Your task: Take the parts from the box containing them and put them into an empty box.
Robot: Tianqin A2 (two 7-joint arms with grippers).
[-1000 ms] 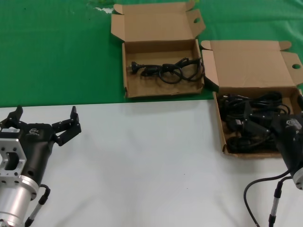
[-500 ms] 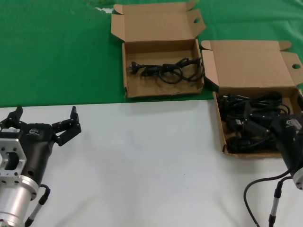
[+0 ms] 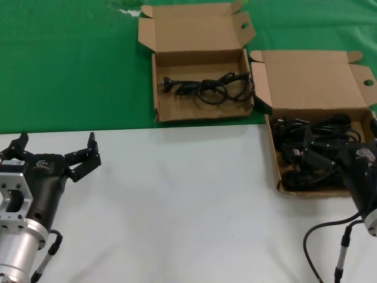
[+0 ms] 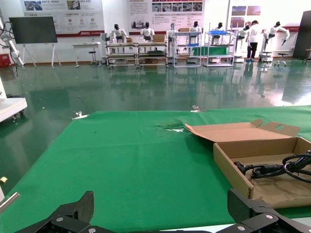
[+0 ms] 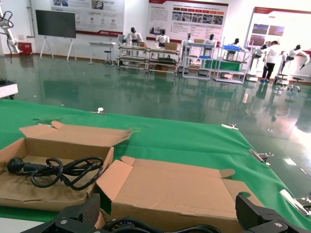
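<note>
The cords (image 3: 312, 150) lie heaped in the full box (image 3: 284, 183), a black tangle right under and around the right gripper (image 3: 303, 154), which hovers above them with its fingers spread wide — nothing clearly caught between them yet. From the right wrist the loops just peek up between the two finger bases (image 5: 146, 225), so the pile is directly below the jaws.

One cord (image 3: 206, 88) lies in the other box (image 3: 203, 85), up and to the left of that gripper, on the green cloth (image 3: 70, 65), its lid folded back.

To do this grab well, I'd say: settle the fingers around a single plug or one tight bundle, not a loose loop — loops in a heap like this tend to drag neighbours out with them. Close fully, lift straight up until the cord hangs free of the wall, then carry it left and forward and lower it into the tray beside the one already there.

The left gripper (image 3: 56, 158) waits, well off to the left over the white table (image 3: 177, 200), fingers wide and holding nothing.
</note>
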